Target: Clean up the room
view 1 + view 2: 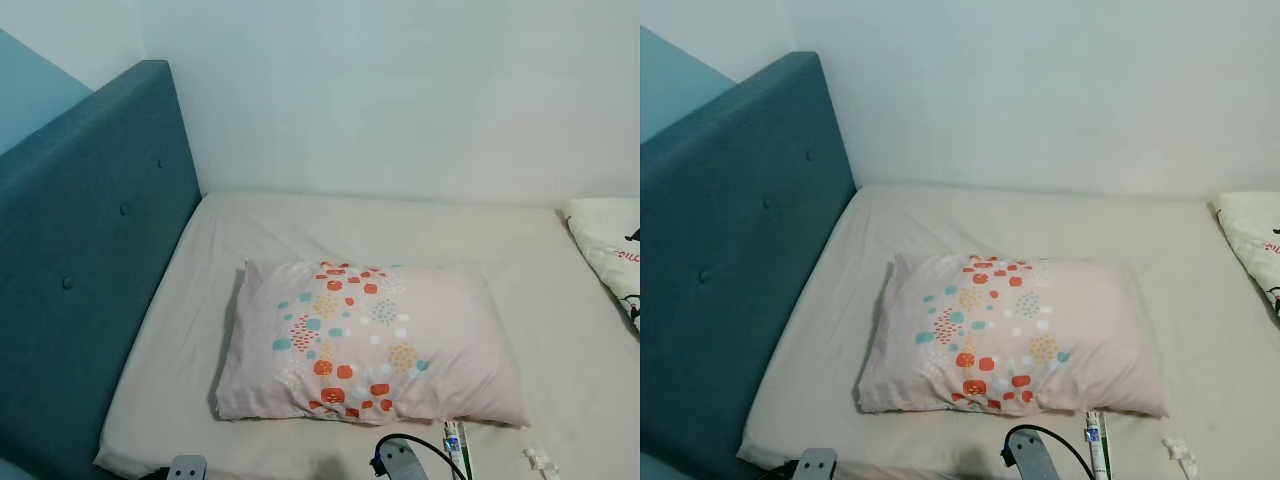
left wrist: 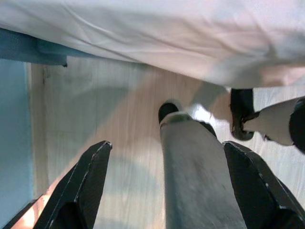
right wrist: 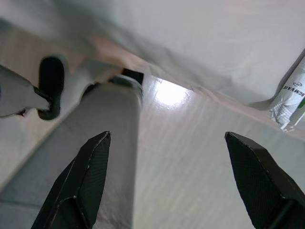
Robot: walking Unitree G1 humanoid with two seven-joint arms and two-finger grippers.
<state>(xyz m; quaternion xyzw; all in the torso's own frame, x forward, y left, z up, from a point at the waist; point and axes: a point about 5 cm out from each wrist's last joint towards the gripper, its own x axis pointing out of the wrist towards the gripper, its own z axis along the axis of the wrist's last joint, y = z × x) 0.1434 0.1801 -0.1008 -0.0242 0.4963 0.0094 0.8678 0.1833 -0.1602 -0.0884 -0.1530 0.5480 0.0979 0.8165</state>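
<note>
One patterned pillow (image 1: pixel 365 342) is lying on the single bed (image 1: pixel 250 230). One teal headboard (image 1: pixel 85 260) is standing at the left. One tube (image 1: pixel 455 440) and one small white scrap (image 1: pixel 541 461) are sitting near the front edge (a second cushion (image 1: pixel 610 250) is peeking in, far right).

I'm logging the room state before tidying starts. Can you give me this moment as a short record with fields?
bed: beige sheet, blue headboard on the robot's left
pillow: pink pillow with coloured dots, lying flat mid-bed
near edge: tube and small white item beside the pillow's near right corner
far right: white printed bedding
left gripper: open, above the floor
right gripper: open, above the floor
</note>
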